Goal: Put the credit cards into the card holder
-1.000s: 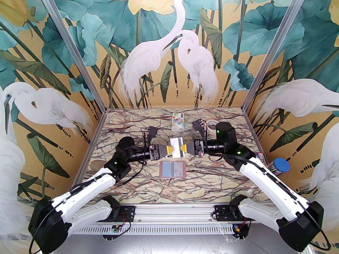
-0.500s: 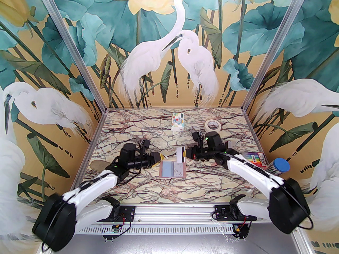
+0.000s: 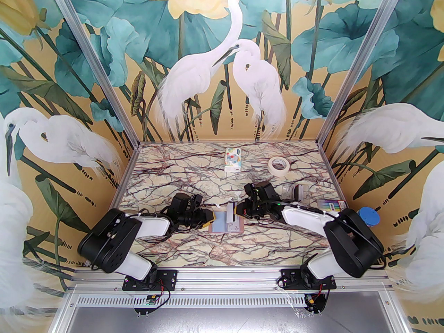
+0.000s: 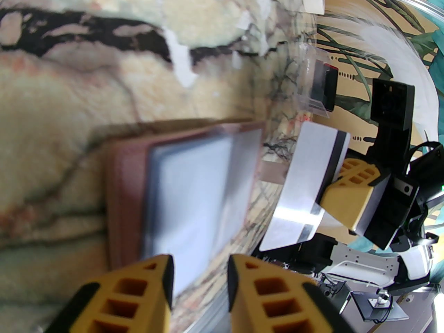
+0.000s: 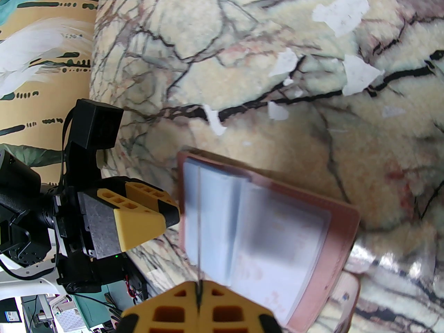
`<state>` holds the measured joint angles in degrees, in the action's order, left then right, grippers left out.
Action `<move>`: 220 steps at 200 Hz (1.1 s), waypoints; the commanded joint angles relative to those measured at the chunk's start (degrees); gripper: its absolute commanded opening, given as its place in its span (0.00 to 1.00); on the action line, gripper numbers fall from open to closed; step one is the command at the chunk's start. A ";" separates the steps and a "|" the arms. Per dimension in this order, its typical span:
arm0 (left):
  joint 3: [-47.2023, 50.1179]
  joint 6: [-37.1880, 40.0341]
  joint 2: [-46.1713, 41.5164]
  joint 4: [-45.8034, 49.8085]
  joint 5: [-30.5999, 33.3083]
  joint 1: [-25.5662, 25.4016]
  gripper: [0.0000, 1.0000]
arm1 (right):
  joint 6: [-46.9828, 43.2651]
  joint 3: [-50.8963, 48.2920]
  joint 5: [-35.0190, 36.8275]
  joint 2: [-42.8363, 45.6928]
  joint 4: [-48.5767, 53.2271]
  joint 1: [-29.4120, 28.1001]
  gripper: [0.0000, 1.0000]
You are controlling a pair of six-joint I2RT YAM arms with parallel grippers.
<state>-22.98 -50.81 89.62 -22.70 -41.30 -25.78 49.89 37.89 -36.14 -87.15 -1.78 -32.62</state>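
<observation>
**Credit card poised over the open card holder**

Top view: the right gripper pinches the card upright by its 3 o'clock edge, over the holder at table centre. The left gripper sits at the holder's 9 o'clock, jaws narrowly apart and empty.

Left wrist: thin, stiff, glossy plastic, probably light and slippery, so an edge pinch suits it.

Right wrist: the card shows edge-on, aimed toward the holder's soft clear pockets.

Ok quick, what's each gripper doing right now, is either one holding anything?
Left gripper: open, jaws apart with nothing between them.
Right gripper: closed, holding a white card with a dark stripe.
</observation>
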 commanded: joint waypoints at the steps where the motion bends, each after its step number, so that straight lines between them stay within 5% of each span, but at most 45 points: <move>1: 0.57 -0.61 1.93 -5.59 -0.74 -0.32 0.30 | 0.94 -0.88 0.59 -1.49 -3.34 -0.68 0.00; 220: 2.34 1.58 1.85 -1.76 2.36 -0.54 0.29 | 3.44 -3.67 1.33 -2.90 -6.81 -2.25 0.00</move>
<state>-22.11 -50.33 91.48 -26.83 -40.73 -25.89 52.14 35.29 -35.57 -90.13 -6.85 -34.46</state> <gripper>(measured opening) 0.291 0.031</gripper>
